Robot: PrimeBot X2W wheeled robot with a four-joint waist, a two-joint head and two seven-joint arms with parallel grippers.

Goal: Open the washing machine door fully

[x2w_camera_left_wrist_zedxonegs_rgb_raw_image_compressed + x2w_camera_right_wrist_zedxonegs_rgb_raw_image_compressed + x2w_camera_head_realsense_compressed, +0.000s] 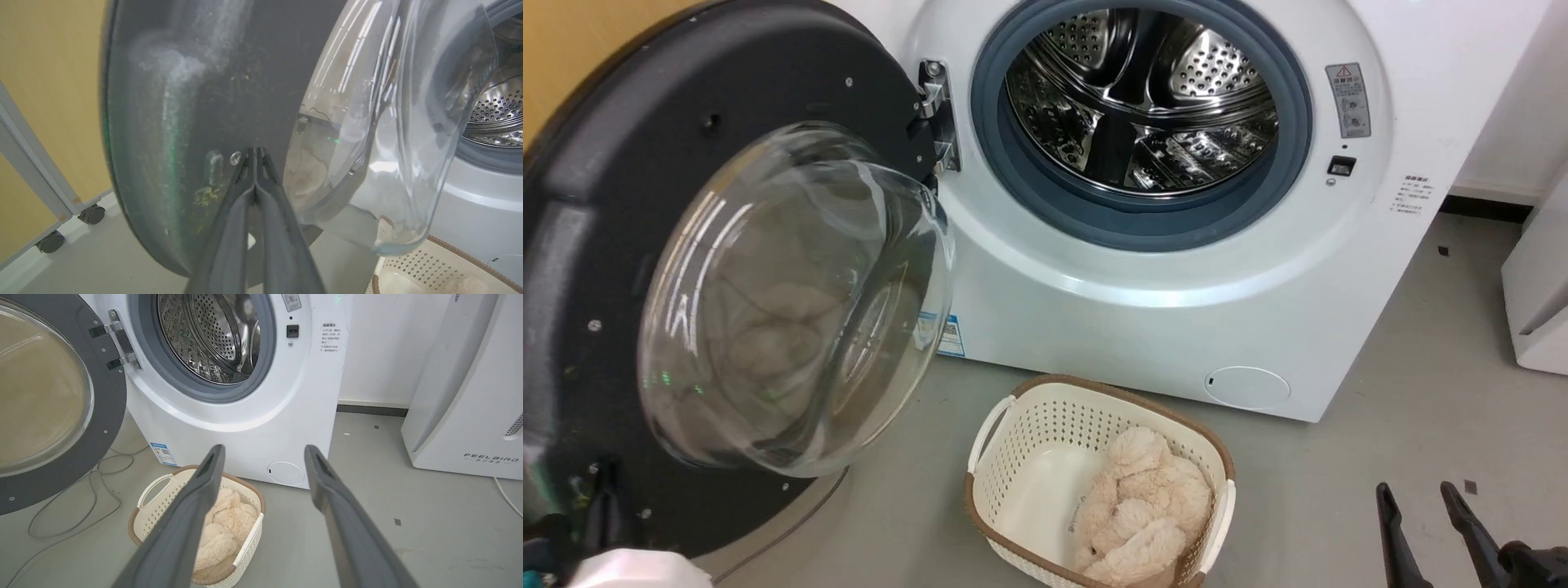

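We judge the washing machine door [727, 73] heavy, its glass [792, 302] fragile; push the dark rim [564, 269]. Left fingers [229, 237] pinched together, right fingers [184, 522] spread.

laundry basket [1015, 457] on floor [1372, 441] before washing machine [1111, 327]

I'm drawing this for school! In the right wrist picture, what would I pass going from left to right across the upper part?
washing machine door → metal hinge → steel drum → black latch slot → white FEELBIRD appliance
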